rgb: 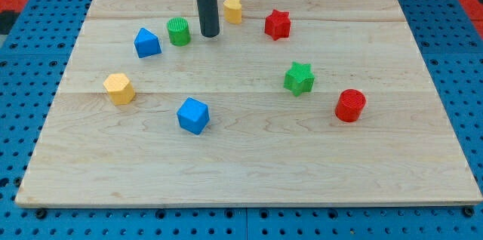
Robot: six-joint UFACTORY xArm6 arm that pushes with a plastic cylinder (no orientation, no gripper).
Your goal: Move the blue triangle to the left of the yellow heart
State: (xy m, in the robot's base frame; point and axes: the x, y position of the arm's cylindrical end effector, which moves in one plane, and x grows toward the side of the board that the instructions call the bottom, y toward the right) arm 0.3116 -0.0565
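While its top is cut off, my tip [209,35] stands between green cylinder [179,32] and yellow heart [233,9].

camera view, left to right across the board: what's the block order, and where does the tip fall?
yellow hexagon → blue triangle → green cylinder → blue cube → my tip → yellow heart → red star → green star → red cylinder

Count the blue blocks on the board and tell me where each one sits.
2. The blue triangle sits toward the view's top left, left of the green cylinder and my tip. The blue cube lies lower, near the board's middle. None seems hidden.
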